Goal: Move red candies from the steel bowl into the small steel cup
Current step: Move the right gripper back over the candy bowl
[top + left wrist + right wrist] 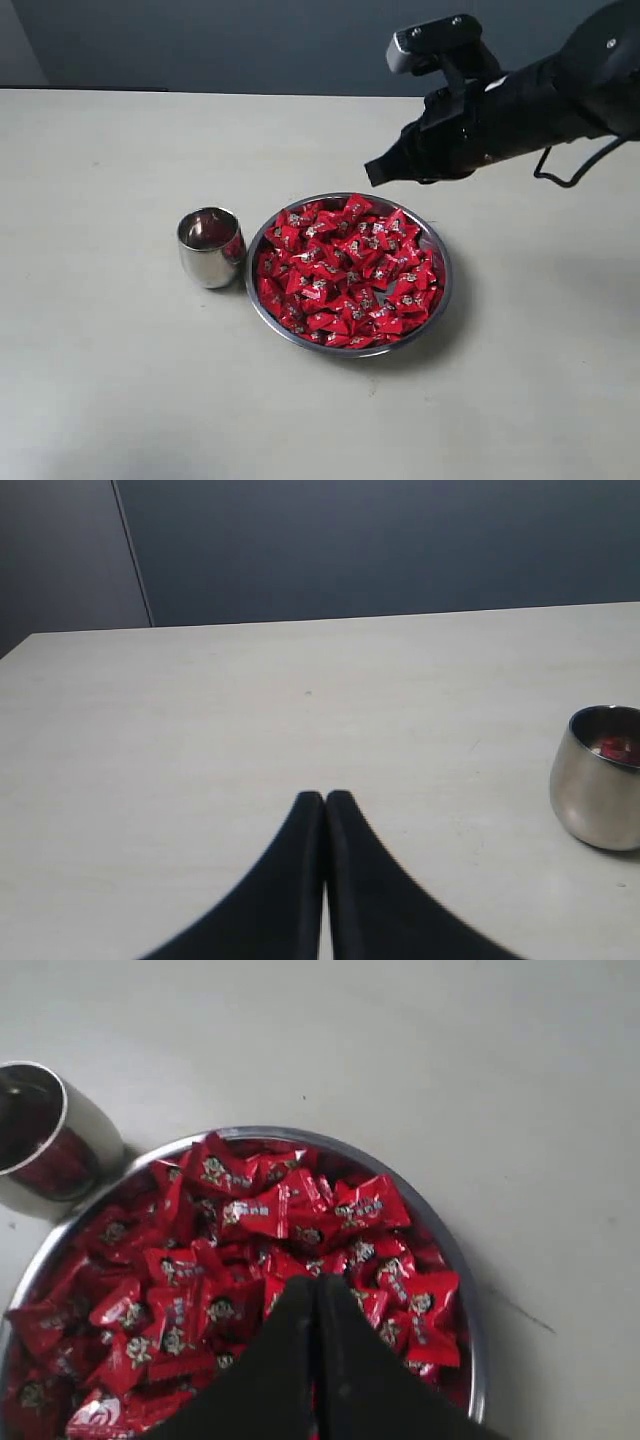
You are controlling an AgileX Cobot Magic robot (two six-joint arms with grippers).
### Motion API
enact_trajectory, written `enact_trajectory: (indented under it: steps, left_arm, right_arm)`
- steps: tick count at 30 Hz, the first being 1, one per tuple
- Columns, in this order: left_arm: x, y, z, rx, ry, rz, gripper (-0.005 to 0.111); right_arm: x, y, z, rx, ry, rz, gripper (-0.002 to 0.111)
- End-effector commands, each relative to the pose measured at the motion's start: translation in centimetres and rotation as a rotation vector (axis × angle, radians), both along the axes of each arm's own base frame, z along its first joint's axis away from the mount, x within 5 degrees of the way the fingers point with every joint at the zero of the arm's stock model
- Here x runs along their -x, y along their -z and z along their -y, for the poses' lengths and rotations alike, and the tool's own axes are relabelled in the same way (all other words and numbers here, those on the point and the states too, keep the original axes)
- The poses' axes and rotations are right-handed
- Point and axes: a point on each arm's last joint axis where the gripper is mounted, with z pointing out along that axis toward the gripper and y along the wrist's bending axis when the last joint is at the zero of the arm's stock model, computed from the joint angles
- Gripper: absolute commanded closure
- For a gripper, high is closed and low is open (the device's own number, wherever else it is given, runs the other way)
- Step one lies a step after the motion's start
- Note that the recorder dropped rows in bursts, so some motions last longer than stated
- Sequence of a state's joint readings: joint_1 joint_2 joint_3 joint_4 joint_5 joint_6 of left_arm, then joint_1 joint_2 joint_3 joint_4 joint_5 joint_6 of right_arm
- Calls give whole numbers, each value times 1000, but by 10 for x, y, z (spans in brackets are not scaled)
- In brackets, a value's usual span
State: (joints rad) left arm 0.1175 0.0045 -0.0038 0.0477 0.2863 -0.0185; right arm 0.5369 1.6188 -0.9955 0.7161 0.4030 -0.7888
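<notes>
Both closed, empty: left fingers point(298, 865) over table point(200, 730), right fingers point(285, 1360) above steel bowl point(350, 352) (cup point(210, 247) beside rim).

Black right arm point(545, 95) bears grey mount point(440, 42), thin cable point(572, 172), tapered right gripper point(372, 173).

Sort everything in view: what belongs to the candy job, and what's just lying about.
Job: red candies, steel bowl, small steel cup, right gripper, shut.
Just there: table; left gripper, shut, not at the bowl.
</notes>
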Motion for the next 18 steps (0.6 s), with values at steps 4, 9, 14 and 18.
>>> enact_trajectory:
  steps: [4, 9, 14, 18]
  left_arm:
    - [0, 1, 0, 3, -1, 3, 106]
    - [0, 1, 0, 3, -1, 3, 106]
    - [0, 1, 0, 3, -1, 3, 106]
    - [0, 1, 0, 3, -1, 3, 106]
  right_arm:
    - [5, 20, 12, 44, 37, 33, 109]
    - [2, 37, 10, 68, 35, -19, 109]
    - [-2, 65, 5, 94, 13, -80, 109]
    - [-4, 77, 2, 83, 3, -110, 109]
